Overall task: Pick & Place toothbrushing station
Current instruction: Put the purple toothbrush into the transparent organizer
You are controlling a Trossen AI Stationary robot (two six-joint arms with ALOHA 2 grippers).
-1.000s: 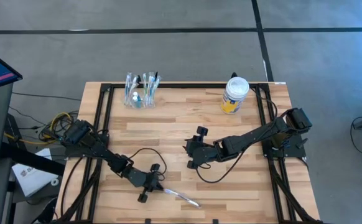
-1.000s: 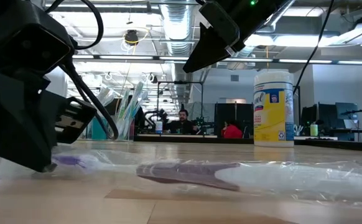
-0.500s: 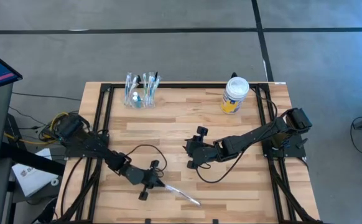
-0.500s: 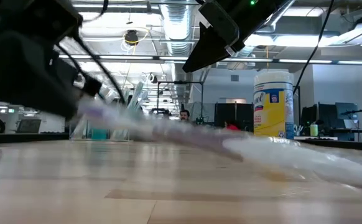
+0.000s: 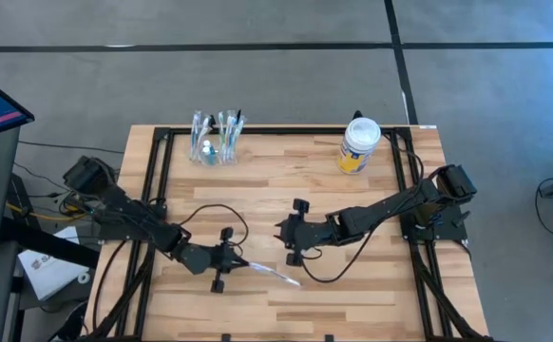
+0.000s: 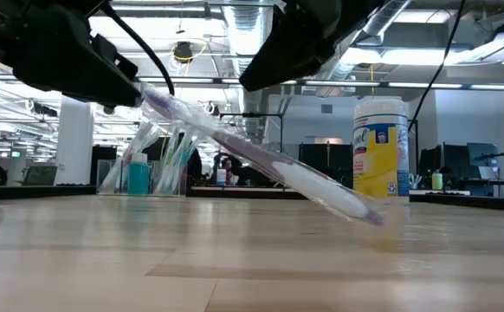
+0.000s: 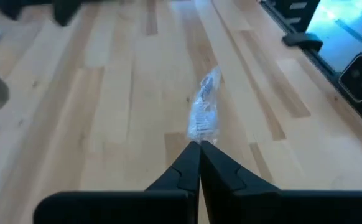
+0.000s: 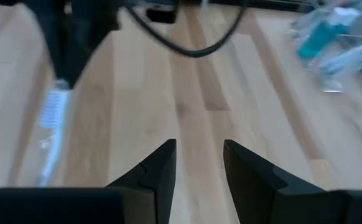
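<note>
Wrapped toothbrush (image 5: pixel 275 275) pinched in left pincer (image 5: pixel 232 268), tilted above table (image 5: pixel 381 285)

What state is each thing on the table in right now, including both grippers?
Left gripper: shut on the wrapped toothbrush.
Wrapped toothbrush: pinched at one end, tilted, far end lowest.
Right gripper: open, empty, near the table's middle.
Clear cup: upright at the back edge, holding toothbrushes.
Jar: upright, lid on.

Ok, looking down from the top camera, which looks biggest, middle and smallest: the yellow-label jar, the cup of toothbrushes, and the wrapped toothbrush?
1. Cup of toothbrushes, widest bunch.
2. Yellow-label jar, close behind; these two look nearly alike.
3. Wrapped toothbrush, long but very thin, smallest overall.
</note>
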